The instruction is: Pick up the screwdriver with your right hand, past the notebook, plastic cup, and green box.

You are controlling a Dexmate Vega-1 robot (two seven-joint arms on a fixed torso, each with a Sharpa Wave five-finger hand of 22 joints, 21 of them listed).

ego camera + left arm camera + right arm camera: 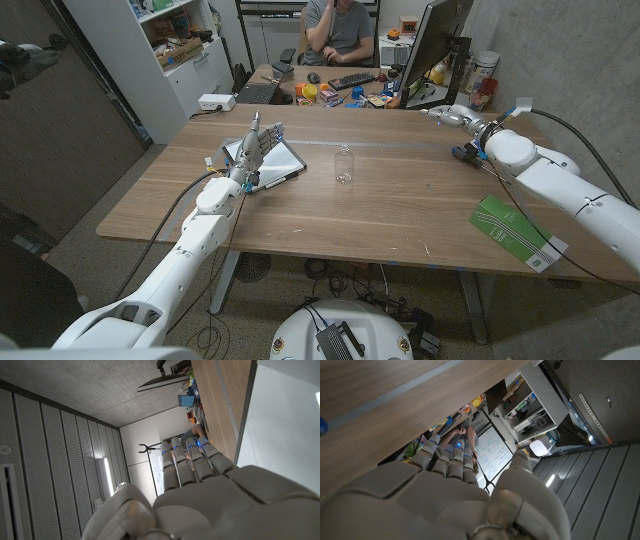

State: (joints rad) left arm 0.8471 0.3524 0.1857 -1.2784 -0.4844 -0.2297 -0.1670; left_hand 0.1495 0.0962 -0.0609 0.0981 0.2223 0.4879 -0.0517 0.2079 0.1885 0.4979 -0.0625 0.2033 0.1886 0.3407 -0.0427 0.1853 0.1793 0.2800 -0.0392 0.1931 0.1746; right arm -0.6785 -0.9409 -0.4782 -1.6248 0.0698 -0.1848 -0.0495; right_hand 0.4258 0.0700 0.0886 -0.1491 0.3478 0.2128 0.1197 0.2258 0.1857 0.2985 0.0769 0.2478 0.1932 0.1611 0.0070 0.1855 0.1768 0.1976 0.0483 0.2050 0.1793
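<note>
Two arms reach over the long wooden table point(400, 215) from the near corners. Left side: the robot's left hand point(255, 148) is raised, fingers straight, close together and pointing forward, holding nothing, just above the near-left part of the white notebook with a dark cover edge point(283, 157), which lies flat on the left half of the table. In the left wrist view the left hand point(200, 495) shows the same extended fingers point(182, 462), with the notebook's white page point(285, 425) beside them. Centre: a small clear plastic cup point(344, 165) stands upright, right of the notebook and apart from it. Right side, near edge: a flat green box with white stripes point(512, 232) lies at an angle, partly over the table's edge. Far right: the right hand point(458, 119) hovers above the table with fingers extended and nothing in them. Just near it a small dark-and-blue screwdriver point(467, 155) lies on the table, under the right forearm, untouched. Right wrist view: right hand point(455, 495) with fingers point(445, 455) straight, side by side, thumb apart.
</note>
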